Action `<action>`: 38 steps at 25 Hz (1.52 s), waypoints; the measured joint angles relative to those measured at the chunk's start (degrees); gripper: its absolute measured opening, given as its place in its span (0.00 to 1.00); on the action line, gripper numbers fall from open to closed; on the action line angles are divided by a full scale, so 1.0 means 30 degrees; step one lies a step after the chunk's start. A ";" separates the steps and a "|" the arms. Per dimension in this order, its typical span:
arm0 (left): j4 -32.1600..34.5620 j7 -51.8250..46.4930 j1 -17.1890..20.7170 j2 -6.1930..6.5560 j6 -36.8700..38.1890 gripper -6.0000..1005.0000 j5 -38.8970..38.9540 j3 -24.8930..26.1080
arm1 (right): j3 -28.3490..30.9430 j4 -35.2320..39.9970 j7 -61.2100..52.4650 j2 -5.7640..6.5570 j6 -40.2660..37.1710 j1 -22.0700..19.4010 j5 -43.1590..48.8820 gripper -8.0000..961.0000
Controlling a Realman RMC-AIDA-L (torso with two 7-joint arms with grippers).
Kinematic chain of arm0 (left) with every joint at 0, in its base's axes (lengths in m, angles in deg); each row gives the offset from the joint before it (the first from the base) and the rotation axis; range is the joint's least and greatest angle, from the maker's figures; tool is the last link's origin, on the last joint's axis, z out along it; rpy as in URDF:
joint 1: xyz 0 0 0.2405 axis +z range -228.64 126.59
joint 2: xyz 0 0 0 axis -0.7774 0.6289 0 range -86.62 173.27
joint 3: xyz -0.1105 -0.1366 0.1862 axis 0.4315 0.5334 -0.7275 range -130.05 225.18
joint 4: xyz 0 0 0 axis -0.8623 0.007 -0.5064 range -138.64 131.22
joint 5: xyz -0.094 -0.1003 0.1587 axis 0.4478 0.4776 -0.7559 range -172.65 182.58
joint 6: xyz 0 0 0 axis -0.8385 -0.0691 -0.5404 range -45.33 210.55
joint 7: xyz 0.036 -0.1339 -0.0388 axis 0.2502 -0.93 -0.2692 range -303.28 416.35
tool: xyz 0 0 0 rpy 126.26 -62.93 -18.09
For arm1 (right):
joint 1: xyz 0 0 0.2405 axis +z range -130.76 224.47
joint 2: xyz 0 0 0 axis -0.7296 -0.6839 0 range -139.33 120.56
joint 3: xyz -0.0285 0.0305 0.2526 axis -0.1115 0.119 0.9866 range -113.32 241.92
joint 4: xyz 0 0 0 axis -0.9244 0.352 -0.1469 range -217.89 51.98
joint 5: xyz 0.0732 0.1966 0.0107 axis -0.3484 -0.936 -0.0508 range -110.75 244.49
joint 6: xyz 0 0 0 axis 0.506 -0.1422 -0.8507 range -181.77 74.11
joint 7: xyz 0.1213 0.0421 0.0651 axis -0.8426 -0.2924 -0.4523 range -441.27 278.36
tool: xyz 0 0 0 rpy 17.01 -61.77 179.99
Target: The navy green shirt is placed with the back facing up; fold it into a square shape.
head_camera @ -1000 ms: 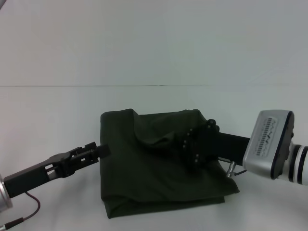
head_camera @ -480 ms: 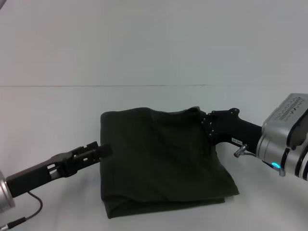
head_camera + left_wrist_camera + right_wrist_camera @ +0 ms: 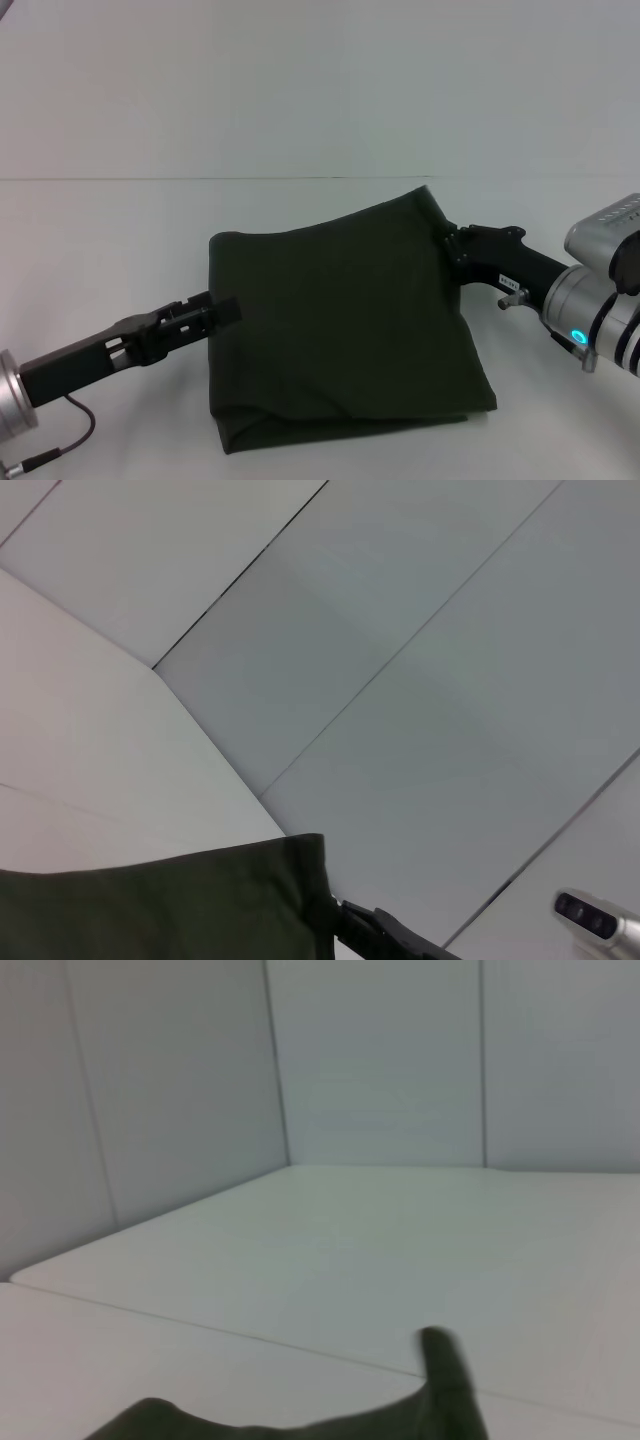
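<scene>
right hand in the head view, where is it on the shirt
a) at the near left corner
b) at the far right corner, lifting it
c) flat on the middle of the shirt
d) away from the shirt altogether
b: the right hand sits at the far right corner of the navy green shirt, and that corner stands raised off the table.

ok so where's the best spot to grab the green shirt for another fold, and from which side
Probably the free near right corner of the navy green shirt. It lies flat with open table beside it, so the right tool could slide in low from the robot's right. That tool is at the raised far right corner; the left tool is at the left edge.
</scene>
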 joint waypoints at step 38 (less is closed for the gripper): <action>0.3087 0.2821 0.0729 0.0754 0.1979 0.93 -0.1635 -0.1506 | -0.0025 0.3133 -0.0781 0.1388 -0.9900 -0.5018 0.5064 0.86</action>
